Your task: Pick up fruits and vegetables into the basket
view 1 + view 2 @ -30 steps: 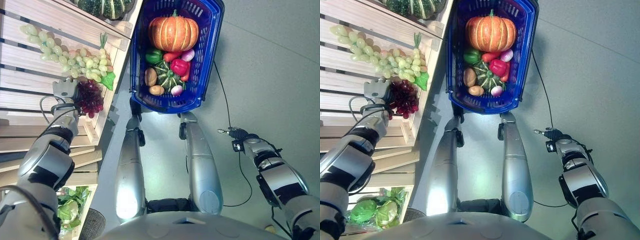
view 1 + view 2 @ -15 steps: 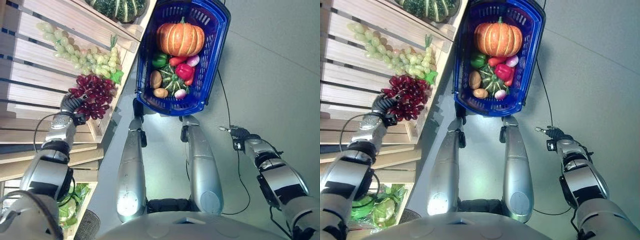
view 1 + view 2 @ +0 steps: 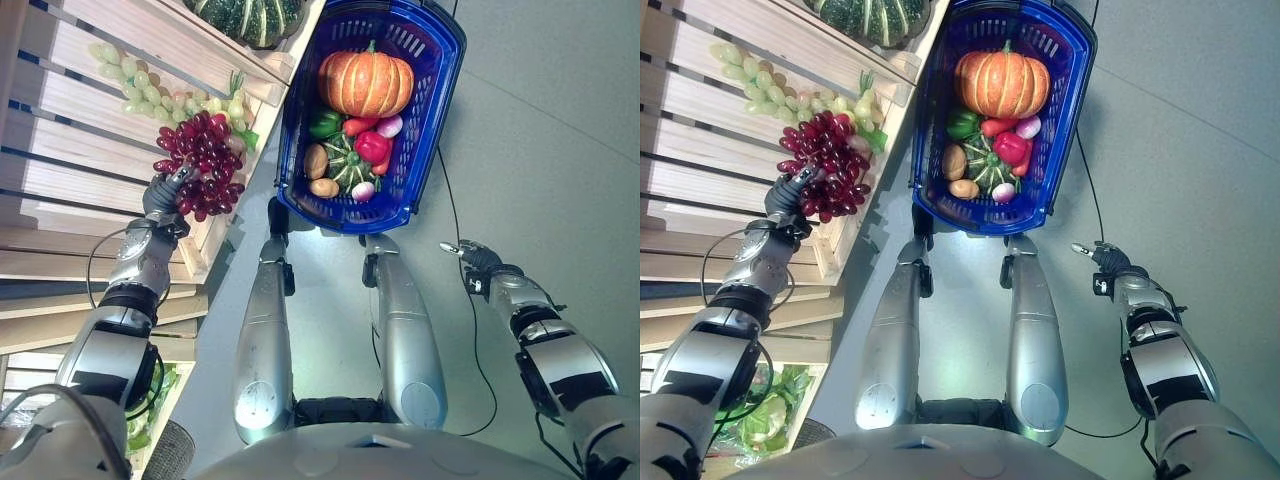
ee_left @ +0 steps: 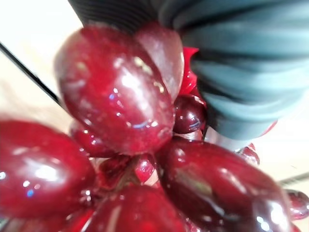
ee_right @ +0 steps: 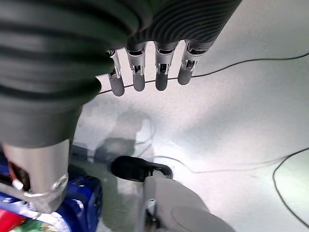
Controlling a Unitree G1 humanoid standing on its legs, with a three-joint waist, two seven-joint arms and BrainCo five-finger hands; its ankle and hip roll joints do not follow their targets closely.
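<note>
Wooden shelf [image 3: 70, 170], upper left: your left hand [image 3: 165, 192] is gripping the red grapes [image 3: 203, 165] beside the green grapes [image 3: 150, 85]; right hand [image 3: 468, 254] hanging slack-fingered, holding nothing; grapes risk snagging the shelf lip short of the basket [image 3: 440, 110].

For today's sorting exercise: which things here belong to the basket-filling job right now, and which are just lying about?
In the job: red grapes, left hand gripping them, blue basket.

Lying about: green grapes and striped squash on the wooden shelves; right hand idle.
</note>
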